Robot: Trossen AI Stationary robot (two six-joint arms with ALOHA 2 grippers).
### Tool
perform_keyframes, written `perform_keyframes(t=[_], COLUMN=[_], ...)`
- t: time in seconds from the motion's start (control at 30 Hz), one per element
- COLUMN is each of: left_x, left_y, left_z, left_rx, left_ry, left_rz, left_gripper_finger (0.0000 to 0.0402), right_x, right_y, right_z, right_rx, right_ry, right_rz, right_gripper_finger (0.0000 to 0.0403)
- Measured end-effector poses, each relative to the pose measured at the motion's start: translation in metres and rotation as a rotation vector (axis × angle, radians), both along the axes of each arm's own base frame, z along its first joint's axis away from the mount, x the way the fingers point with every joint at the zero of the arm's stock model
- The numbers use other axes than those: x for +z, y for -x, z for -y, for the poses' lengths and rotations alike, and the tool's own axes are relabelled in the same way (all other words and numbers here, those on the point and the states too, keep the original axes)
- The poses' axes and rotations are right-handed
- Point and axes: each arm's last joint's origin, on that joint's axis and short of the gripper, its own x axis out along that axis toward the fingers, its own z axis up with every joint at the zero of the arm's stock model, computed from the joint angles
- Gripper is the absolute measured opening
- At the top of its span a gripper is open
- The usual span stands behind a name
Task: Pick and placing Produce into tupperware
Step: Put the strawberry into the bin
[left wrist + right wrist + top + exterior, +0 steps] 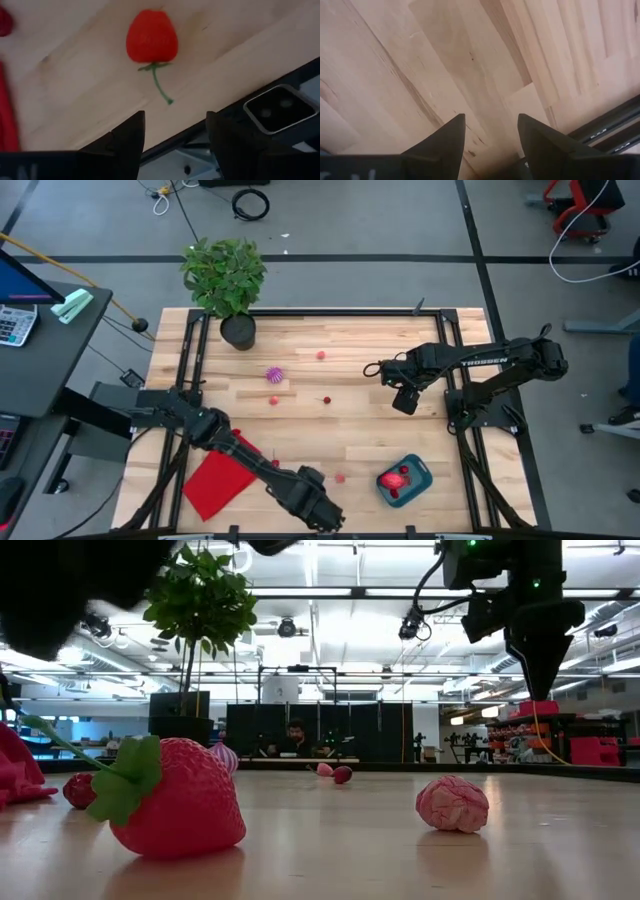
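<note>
Your desk (350,435) carries the red cloth (218,482) at 7 o'clock and the tupperware (404,480) at 5 o'clock, already holding red produce (394,479), so filling appears underway. Loose pieces remain: a purple one (274,374) near centre, and a strawberry (151,42) by the near edge. Your left hand (175,132) hangs over that strawberry, fingers apart, empty. Your right hand (490,135) waits at 2 o'clock, open, holding nothing.

hidden: left end effector (322,515) under its arm | tub (414,477) contents: blurred red
</note>
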Motion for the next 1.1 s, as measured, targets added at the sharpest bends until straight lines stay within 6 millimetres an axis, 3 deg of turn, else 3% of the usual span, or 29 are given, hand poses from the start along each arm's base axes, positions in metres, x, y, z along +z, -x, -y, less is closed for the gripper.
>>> perform_keyframes(t=[0.23,0.5,0.73,1.1], left_x=[-0.025,-0.031,-0.031,-0.047], left_y=[-0.006,-0.006,-0.007,-0.013], left_z=[0.001,0.0,-0.002,0.0], left_rx=[0.005,0.009,0.01,0.011], left_ry=[-0.027,-0.037,-0.035,-0.035], left_rz=[-0.05,-0.072,-0.07,-0.07], left_gripper_finger=[0.0215,0.0206,0.0171,0.0099], right_x=[0.0,0.0,0.0,0.0], right_y=[0.0,0.0,0.0,0.0], right_z=[0.0,0.0,0.0,0.0], right_rx=[0.0,0.0,-0.001,-0.001], right_ry=[0.0,0.0,0.0,0.0], right_rz=[0.0,0.002,0.004,0.004], right_gripper_finger=[0.0191,0.0191,0.0191,0.0191])
